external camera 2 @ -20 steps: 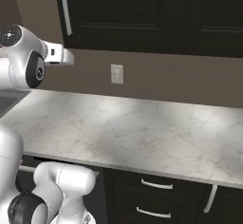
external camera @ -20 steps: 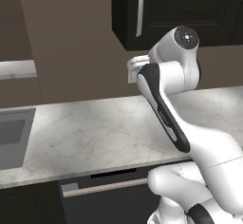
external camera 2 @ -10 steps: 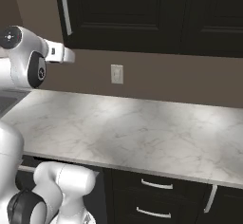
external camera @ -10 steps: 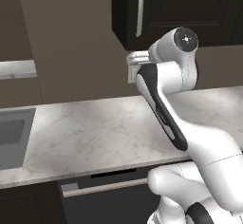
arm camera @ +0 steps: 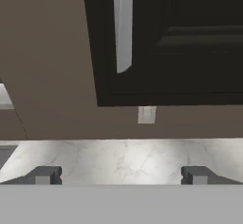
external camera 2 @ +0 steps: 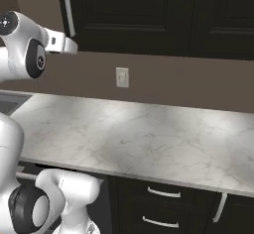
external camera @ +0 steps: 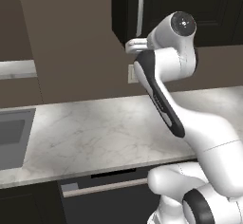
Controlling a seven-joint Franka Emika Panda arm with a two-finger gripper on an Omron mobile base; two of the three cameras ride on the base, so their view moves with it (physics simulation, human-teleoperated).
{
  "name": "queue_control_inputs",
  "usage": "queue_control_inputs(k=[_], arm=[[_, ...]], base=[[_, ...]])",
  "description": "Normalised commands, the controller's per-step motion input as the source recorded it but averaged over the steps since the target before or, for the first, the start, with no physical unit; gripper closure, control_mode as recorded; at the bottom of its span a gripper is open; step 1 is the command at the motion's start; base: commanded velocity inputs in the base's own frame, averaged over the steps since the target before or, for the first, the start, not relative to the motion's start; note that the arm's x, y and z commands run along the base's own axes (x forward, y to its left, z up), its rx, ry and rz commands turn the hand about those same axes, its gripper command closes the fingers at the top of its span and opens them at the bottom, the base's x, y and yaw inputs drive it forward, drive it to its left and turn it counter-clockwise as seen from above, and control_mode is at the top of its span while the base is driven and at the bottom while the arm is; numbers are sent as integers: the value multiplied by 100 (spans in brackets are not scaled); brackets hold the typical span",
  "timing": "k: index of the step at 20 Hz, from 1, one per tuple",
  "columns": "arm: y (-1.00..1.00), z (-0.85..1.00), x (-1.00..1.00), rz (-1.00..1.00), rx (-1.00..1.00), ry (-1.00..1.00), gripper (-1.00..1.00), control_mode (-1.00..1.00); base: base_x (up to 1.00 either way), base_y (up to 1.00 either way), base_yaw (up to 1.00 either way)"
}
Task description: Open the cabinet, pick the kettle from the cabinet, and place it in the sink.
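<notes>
I raise the pincer toward the cabinet, door shut.
Its fingers spread wide over the marble tabletop; the arm has crept upward, the silver handle ahead, ungrasped. The sink lies left.

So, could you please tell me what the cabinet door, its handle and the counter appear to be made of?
The cabinet door looks like black painted wood, matte, with raised panel moulding. Its handle looks like brushed metal: a pale silver, softly shaded bar. The counter looks like polished white marble, grey-veined, though it could be an imitation.
</notes>
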Motion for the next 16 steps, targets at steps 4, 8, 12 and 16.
queue_control_inputs(k=[4,8,12,16], arm=[[-2,25,9,-1,0,-5,-100,-100],[-7,19,8,0,0,-7,-100,-100],[-8,14,11,0,0,-8,-100,-100],[-4,10,22,-2,0,-3,-100,-100]], base=[[0,0,0],[0,0,0],[0,0,0],[0,0,0]])
